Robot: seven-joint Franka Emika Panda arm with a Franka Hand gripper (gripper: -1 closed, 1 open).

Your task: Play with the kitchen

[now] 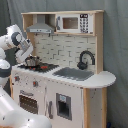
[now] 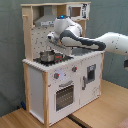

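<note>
Kitchen (image 2: 60, 75) directly below claw (image 2: 50, 44), which hangs just above small pot (image 2: 46, 56) on stove; claw's open.

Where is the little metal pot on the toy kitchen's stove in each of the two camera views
First exterior view: the pot sits left of centre, on the stove under the hood, beside the robot arm.
Second exterior view: the pot sits left of centre, on the stove at the kitchen's near corner, below the arm's wrist.
Shared landmark: the microwave up top.
</note>
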